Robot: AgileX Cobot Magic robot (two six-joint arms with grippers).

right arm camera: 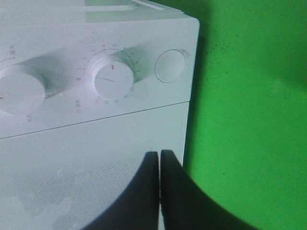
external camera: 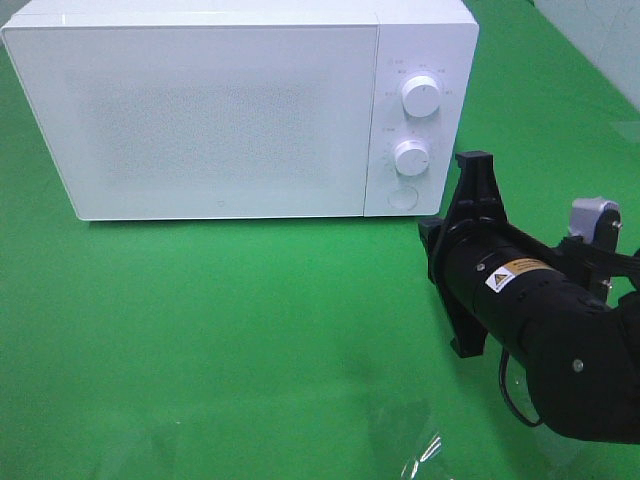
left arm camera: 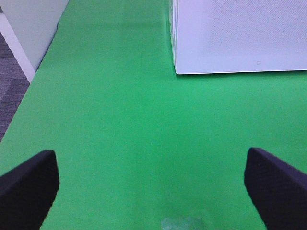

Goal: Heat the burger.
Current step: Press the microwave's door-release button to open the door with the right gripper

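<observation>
The burger is in none of the views. The white microwave (external camera: 220, 110) stands at the back of the green table with its door closed. My right gripper (external camera: 474, 162) is shut and empty, just right of the microwave's control panel. In the right wrist view its closed fingertips (right arm camera: 159, 153) point at the door's edge below the lower knob (right arm camera: 112, 79) and the round button (right arm camera: 170, 65), apart from the surface. My left gripper (left arm camera: 153, 191) is open and empty, high over the table in front of the microwave's left corner (left arm camera: 240, 33). It is out of the high view.
The control panel carries an upper knob (external camera: 421, 96), a lower knob (external camera: 412, 157) and a round button (external camera: 403, 196). A shiny clear patch (external camera: 420, 450) lies near the table's front edge. The table's left edge (left arm camera: 29, 86) drops to the floor.
</observation>
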